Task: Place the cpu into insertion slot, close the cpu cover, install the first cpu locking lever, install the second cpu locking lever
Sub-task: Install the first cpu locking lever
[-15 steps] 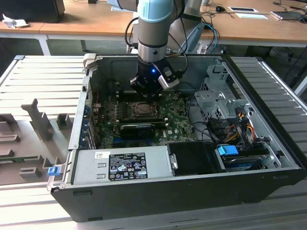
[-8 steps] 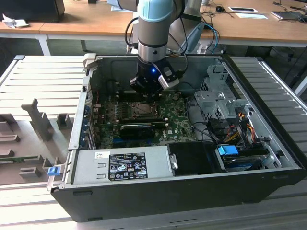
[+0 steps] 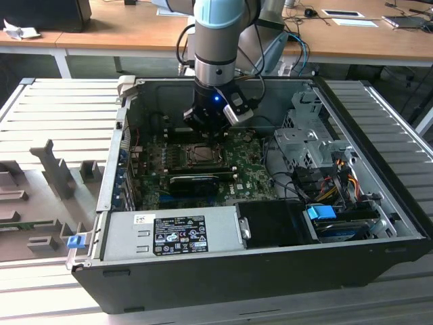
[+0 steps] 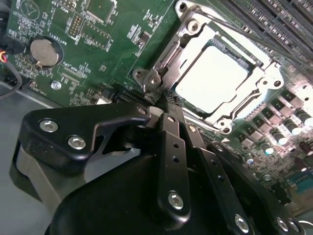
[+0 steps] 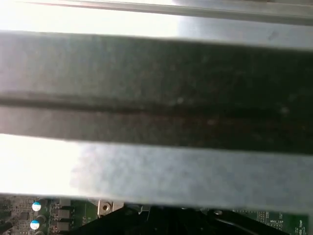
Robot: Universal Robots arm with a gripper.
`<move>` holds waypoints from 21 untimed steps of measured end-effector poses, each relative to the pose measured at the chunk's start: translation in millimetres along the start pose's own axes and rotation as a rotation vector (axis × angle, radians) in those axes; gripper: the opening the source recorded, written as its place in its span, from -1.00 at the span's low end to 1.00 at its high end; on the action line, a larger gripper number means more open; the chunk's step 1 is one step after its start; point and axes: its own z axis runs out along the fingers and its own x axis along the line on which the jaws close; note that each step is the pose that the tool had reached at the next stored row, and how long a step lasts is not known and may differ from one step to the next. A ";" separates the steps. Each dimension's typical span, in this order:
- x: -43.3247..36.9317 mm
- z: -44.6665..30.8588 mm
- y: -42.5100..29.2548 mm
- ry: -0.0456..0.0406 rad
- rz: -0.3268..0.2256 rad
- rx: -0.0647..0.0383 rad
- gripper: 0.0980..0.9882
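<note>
The second wrist view gets right up close: one cpu (image 4: 211, 81) sitting in the insertion slot (image 4: 222, 128), with the cpu cover (image 4: 171, 58) framing it. The gripper (image 4: 172, 108) is pinched narrow, tips right at the socket's corner, holding nothing. The exterior view adds one open computer case (image 3: 379, 203) on a slatted metal bench (image 3: 61, 101), the green motherboard (image 3: 254, 177) inside, and wooden desks (image 3: 122, 27) behind.
</note>
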 end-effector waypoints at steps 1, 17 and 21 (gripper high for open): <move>0.0 0.3 0.1 0.0003 0.000 0.006 -0.98; -0.3 1.4 1.3 0.0004 0.000 0.017 -0.98; -0.4 -14.0 1.6 0.0000 0.000 0.000 -0.98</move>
